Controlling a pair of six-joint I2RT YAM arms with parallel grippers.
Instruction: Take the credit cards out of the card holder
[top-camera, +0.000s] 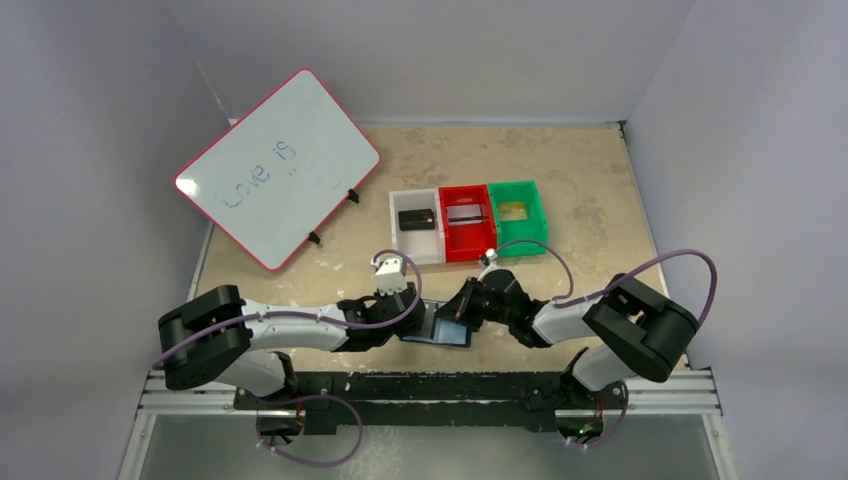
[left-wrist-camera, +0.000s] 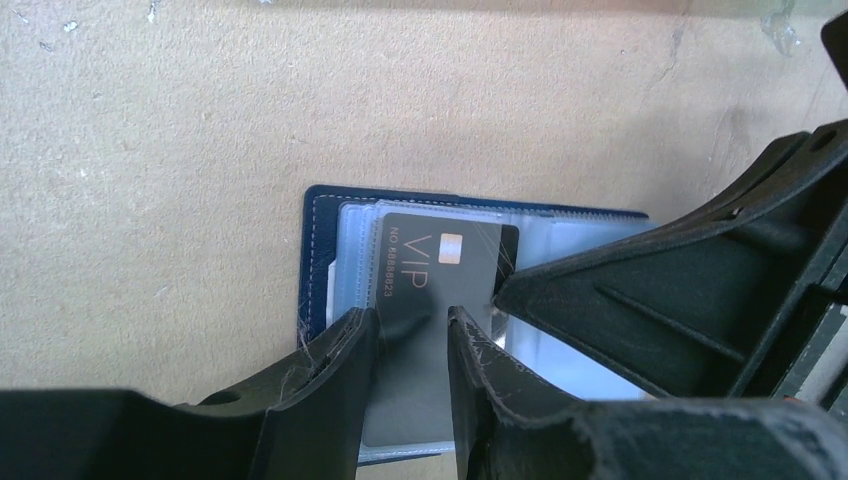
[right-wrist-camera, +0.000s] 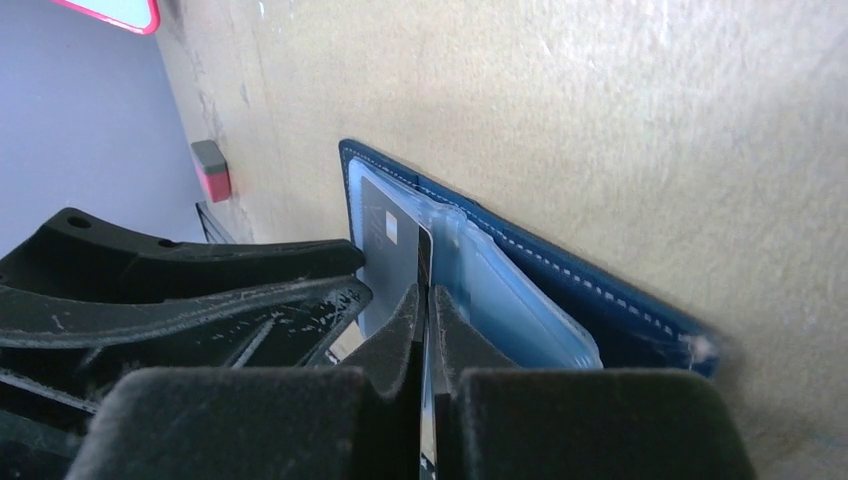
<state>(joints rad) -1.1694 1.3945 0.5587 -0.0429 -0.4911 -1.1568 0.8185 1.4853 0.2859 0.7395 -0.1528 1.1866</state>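
On the table, one open card holder (left-wrist-camera: 320, 260) holds one black card (left-wrist-camera: 430, 300), pinched by right gripper (right-wrist-camera: 428, 300)

Three plastic bins stand in a row toward the table's far edge: one white bin (top-camera: 415, 225), one red bin (top-camera: 467, 220), one green bin (top-camera: 517, 216); each holds one card; one open card holder (top-camera: 438, 330) lies near the table's near edge, one black card (left-wrist-camera: 425, 300) in it; one whiteboard (top-camera: 275, 165) leans at the far left corner; one pink eraser block (right-wrist-camera: 211, 170).
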